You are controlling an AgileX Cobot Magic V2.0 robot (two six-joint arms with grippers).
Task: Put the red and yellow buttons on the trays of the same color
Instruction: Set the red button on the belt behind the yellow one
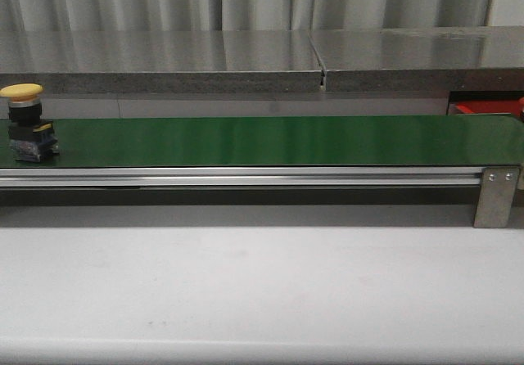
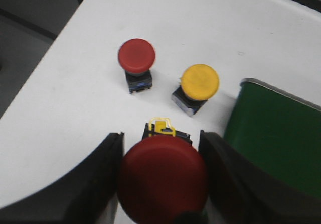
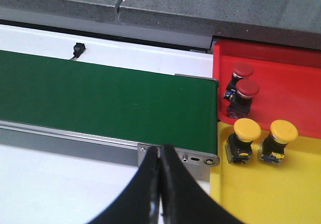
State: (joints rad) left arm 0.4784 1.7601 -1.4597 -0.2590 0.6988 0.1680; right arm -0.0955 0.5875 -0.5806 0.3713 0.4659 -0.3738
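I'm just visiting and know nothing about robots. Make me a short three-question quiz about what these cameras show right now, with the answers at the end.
1. How many buttons already stand in the red tray and how many in the yellow tray?
2. True or false: the right gripper is holding a button.
3. What sits between the fingers of the left gripper? A) a yellow button B) a red button C) nothing

Key:
1. Two red buttons in the red tray, two yellow buttons in the yellow one.
2. False; its fingers are closed together on nothing.
3. B, a red button. Whether the fingers actually clamp it is unclear.
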